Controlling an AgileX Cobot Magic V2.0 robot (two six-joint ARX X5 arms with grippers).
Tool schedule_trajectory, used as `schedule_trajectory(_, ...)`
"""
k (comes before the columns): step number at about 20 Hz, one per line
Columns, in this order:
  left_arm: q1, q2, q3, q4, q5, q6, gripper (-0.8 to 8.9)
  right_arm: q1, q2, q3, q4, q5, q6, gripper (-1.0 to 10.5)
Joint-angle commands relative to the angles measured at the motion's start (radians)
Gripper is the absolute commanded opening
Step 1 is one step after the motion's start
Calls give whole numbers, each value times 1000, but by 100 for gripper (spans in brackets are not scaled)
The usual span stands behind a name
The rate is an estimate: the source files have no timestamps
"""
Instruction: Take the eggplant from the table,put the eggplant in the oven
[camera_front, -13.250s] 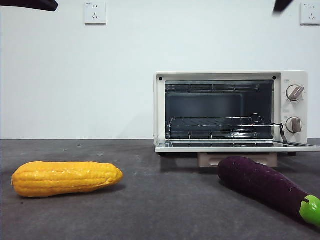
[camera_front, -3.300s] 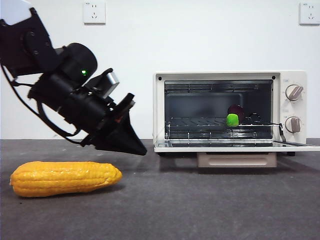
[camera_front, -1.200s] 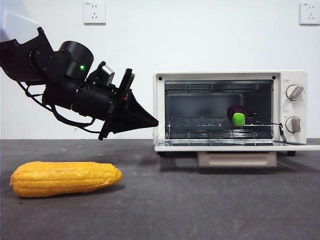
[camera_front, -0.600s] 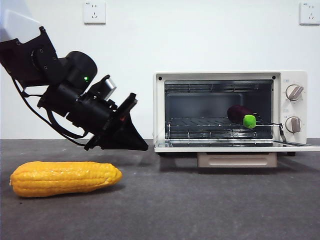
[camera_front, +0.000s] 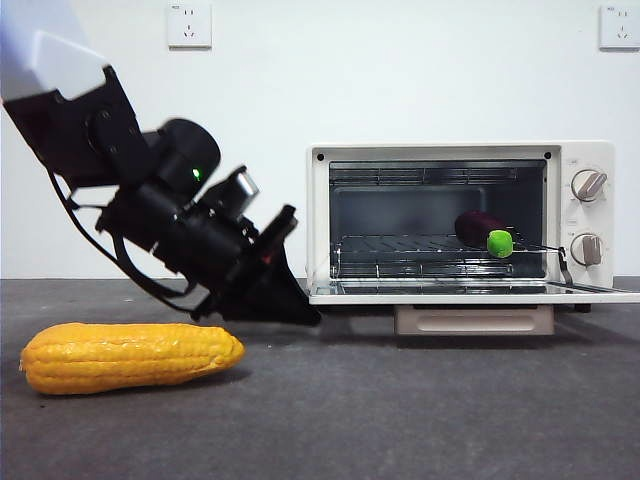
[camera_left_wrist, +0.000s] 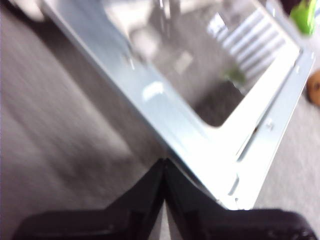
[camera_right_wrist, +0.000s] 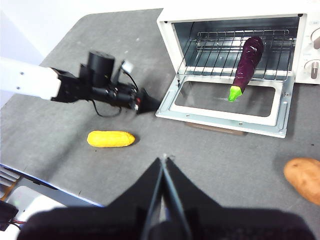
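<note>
The table (camera_front: 400, 400) is wide and grey; on it the oven (camera_front: 460, 225) stands with door down; at its 9 o'clock the left gripper (camera_front: 290, 305), jaws closed, holds nothing; the eggplant (camera_front: 480, 230) lies on the oven rack; the right gripper (camera_right_wrist: 164, 165), clenched and empty, waits high.

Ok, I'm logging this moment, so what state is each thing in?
oven: door folded down open.
eggplant: lying on the oven's rack, green stem end sticking out over the door.
left hand: shut, empty, tip at the door's corner.
right hand: shut, empty, raised above the table.
corn: lying on the table.
</note>
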Motion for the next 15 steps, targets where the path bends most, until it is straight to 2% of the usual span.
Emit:
schedule_trajectory(1,-6,34,1,4,26,5,-8,1,-4,2,-24,-4,7,-12)
schedule_trajectory(3,-6,34,1,24,39,-3,-8,1,-4,2,-24,-4,7,-12)
schedule_trajectory(6,10,34,1,108,106,-90,-8,1,-4,2,-24,-3,7,-12)
schedule_trajectory(11,34,34,3,222,202,-183,-8,1,-4,2,-24,-3,7,-12)
schedule_trajectory(15,52,34,21,317,208,-258,-8,1,-4,2,-24,-3,7,-12)
